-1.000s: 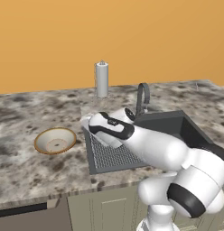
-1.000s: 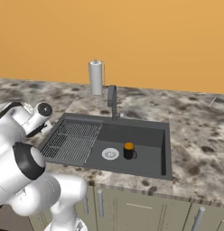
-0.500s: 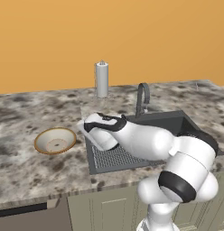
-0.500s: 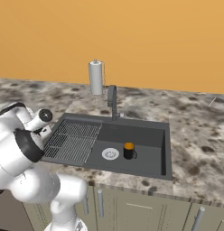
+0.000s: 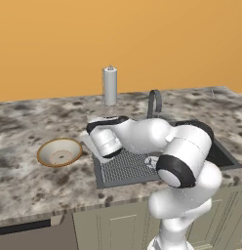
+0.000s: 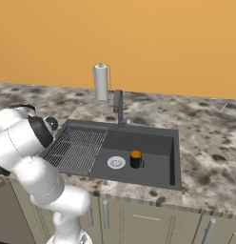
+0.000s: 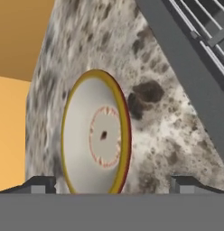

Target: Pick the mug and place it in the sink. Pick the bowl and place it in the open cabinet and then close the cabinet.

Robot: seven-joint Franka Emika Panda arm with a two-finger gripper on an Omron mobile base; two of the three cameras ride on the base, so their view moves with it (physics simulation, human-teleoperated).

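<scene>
The cream bowl with its orange-brown rim lies on the stone counter, left of the sink. In the hand view the bowl looms close, and my gripper stands open with a fingertip on either side of it and nothing held. In the left base view my hand hovers over the drainboard's left edge, pointing at the bowl. The black mug with its orange inside stands upright in the sink, beside the round drain. Cabinet doors are in view below the counter.
A paper towel roll stands at the back of the counter by the orange wall, with the dark gooseneck tap behind the basin. The counter's front edge runs just below the bowl, with grey-green doors under it.
My arm has shifted a little further left over the drainboard, toward its left edge, nearer the bowl. The jaws stayed open. The mug and bowl have not moved.
</scene>
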